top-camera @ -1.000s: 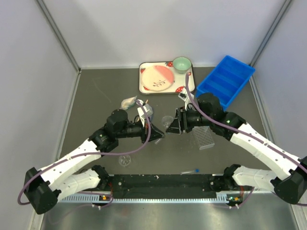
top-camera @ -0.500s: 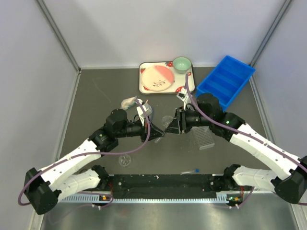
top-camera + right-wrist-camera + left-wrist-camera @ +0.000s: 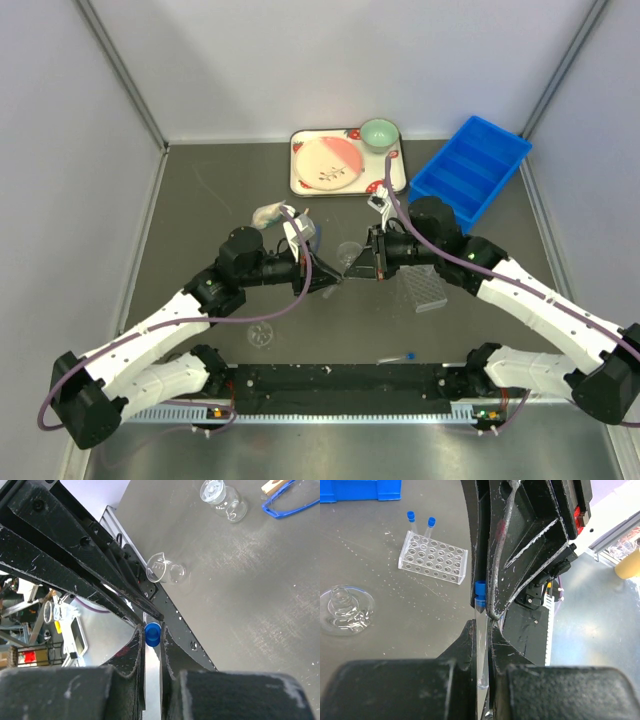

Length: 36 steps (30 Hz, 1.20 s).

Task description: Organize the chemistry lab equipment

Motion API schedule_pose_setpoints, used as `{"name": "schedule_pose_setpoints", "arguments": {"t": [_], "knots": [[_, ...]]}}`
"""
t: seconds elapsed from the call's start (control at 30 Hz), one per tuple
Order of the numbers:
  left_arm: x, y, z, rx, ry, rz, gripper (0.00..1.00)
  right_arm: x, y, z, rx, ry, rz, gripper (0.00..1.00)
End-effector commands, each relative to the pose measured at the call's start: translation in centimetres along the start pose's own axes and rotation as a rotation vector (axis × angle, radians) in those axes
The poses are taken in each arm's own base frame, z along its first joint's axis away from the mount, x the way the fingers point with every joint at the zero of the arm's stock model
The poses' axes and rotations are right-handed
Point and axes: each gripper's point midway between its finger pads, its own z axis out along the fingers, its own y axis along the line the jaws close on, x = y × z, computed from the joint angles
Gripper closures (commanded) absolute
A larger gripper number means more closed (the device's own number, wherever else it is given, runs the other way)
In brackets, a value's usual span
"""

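Handling the tube (image 3: 479, 611), we treat it as light, slick, brittle: left gripper (image 3: 481, 630) clamps its body; right gripper (image 3: 151, 629) sits narrow around the cap (image 3: 152, 636), contact unconfirmed.

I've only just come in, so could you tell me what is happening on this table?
The two arms meet over the middle of the table, seemingly passing a blue-capped tube between them. The left tool and the right tool both appear closed on it, the right at the capped end. The clear rack nearby holds two tubes; a loose tube lies near the arm bases.
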Motion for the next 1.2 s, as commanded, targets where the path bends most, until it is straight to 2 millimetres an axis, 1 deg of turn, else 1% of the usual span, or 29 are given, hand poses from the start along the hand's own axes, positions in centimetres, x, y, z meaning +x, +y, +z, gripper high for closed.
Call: {"name": "schedule_pose_setpoints", "arguments": {"t": [0.0,0.07,0.1,0.13,0.17,0.2,0.27,0.3,0.33,0.37,0.43,0.47,0.53,0.57,0.6,0.63,0.67,0.7,0.73,0.8,0.83,0.93,1.0,1.1,1.17], "knots": [[-1.3,-0.7,-0.1,0.027,-0.051,0.025,0.89,-0.8,1.1,0.3,-0.036,-0.026,-0.034,1.0],[-1.2,-0.7,-0.1,0.029,-0.047,0.022,0.66,-1.0,1.1,0.2,-0.031,-0.032,-0.034,1.0],[-1.1,-0.7,-0.2,0.027,-0.042,0.023,0.38,-0.9,0.9,0.2,-0.02,-0.032,-0.032,1.0],[-1.1,-0.7,-0.3,0.022,-0.036,0.023,0.16,-1.2,0.6,0.0,0.002,-0.049,-0.036,1.0],[-1.3,-0.6,-0.4,0.009,-0.041,0.029,0.01,-1.4,0.5,-0.2,0.02,-0.059,-0.04,1.0],[-1.5,-0.6,-0.6,0.0,-0.042,0.036,0.01,-1.2,0.1,-0.5,0.047,-0.056,-0.045,1.0],[-1.5,-0.1,-1.3,-0.06,-0.031,0.026,0.01,-1.9,-0.6,-1.1,0.108,-0.09,-0.06,1.0],[-1.5,0.1,-1.6,-0.087,-0.026,0.025,0.01,-2.3,-1.5,-1.3,0.161,-0.112,-0.076,1.0],[-1.3,0.3,-2.1,-0.116,-0.008,0.012,0.01,-2.0,-2.4,-1.7,0.207,-0.101,-0.07,1.0],[-1.8,0.7,-2.7,-0.168,-0.025,0.012,0.01,-2.2,-2.7,-2.2,0.234,-0.115,-0.076,1.0],[-2.5,0.9,-3.6,-0.22,-0.046,0.008,0.01,-2.6,-4.7,-3.3,0.326,-0.139,-0.063,1.0],[-2.0,1.1,-4.3,-0.258,-0.031,-0.007,0.01,-2.6,-5.4,-4.0,0.36,-0.153,-0.062,1.0],[-2.3,2.0,-5.3,-0.337,-0.044,-0.011,0.01,-3.0,-7.3,-5.2,0.455,-0.189,-0.054,1.0],[-2.2,2.1,-5.9,-0.363,-0.046,-0.013,0.01,-2.6,-8.6,-6.0,0.504,-0.19,-0.032,1.0],[-2.0,2.8,-6.4,-0.415,-0.043,-0.026,0.01,-2.6,-9.1,-6.8,0.528,-0.209,-0.025,1.0],[-2.0,2.9,-6.8,-0.433,-0.039,-0.031,0.01,-2.5,-9.9,-7.5,0.574,-0.225,-0.013,1.0],[-1.9,3.2,-7.2,-0.462,-0.035,-0.031,0.01,-2.0,-11.2,-8.3,0.624,-0.225,0.014,1.0],[-1.3,3.6,-7.7,-0.497,-0.013,-0.051,0.01,-1.8,-11.5,-8.8,0.64,-0.231,0.031,1.0],[-1.2,4.2,-8.0,-0.535,-0.016,-0.051,0.01,-1.8,-12.9,-9.8,0.727,-0.252,0.046,1.0],[-0.9,4.6,-8.5,-0.574,-0.016,-0.062,0.01,-0.8,-14.7,-11.1,0.832,-0.249,0.09,1.0],[-0.8,4.9,-8.8,-0.594,-0.013,-0.06,0.01,-0.4,-15.4,-11.4,0.865,-0.246,0.107,1.0],[-0.1,5.8,-9.0,-0.642,0.013,-0.081,0.01,0.7,-17.1,-12.4,0.955,-0.252,0.166,1.0],[0.3,5.9,-9.0,-0.654,0.025,-0.103,0.01,1.0,-18.1,-13.3,1.012,-0.271,0.203,1.0],[0.8,5.9,-9.0,-0.649,0.033,-0.11,0.01,1.9,-19.1,-13.8,1.063,-0.276,0.243,1.0],[0.7,5.8,-8.9,-0.637,0.026,-0.107,0.01,2.4,-19.7,-14.0,1.096,-0.278,0.271,1.0]]}}
